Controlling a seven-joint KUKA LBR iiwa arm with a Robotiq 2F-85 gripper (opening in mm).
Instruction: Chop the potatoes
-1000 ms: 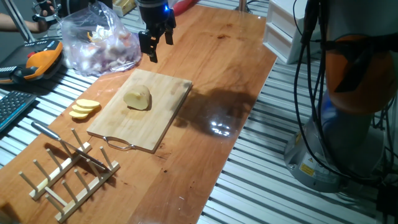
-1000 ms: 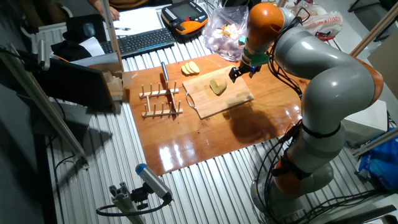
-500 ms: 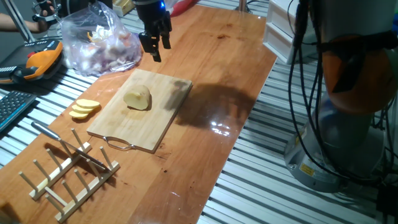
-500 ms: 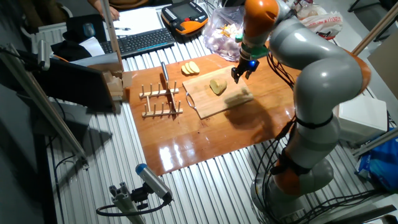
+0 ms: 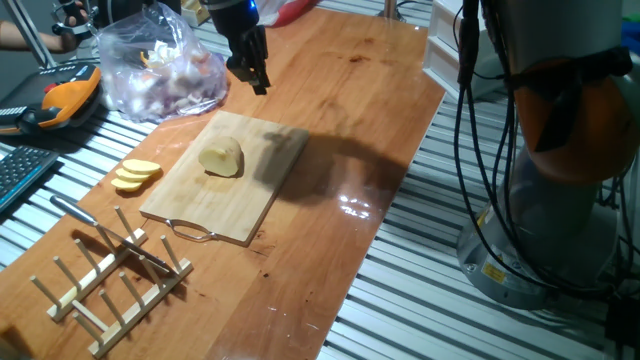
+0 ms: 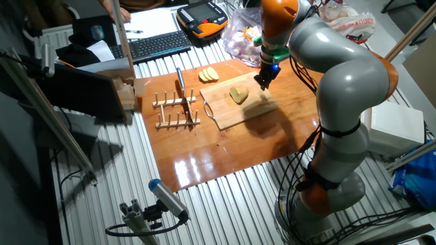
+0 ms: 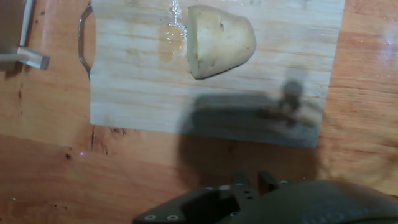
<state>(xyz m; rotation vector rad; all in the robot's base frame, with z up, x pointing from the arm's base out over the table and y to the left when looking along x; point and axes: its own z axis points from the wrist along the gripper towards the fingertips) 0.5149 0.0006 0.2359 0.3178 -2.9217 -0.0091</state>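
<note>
Below, potato chunk (image 5: 221,158) on cutting board (image 5: 190,205), well apart from raised hand (image 5: 249,68), finger spread unclear

No text, brand, number or sign could be read in any of the three views. A yellow sticker (image 5: 493,270) sat low on the robot's base in one fixed view, but its print was too small to make out. The keyboard (image 6: 155,43) in the other fixed view showed keys with no legible characters.
</note>
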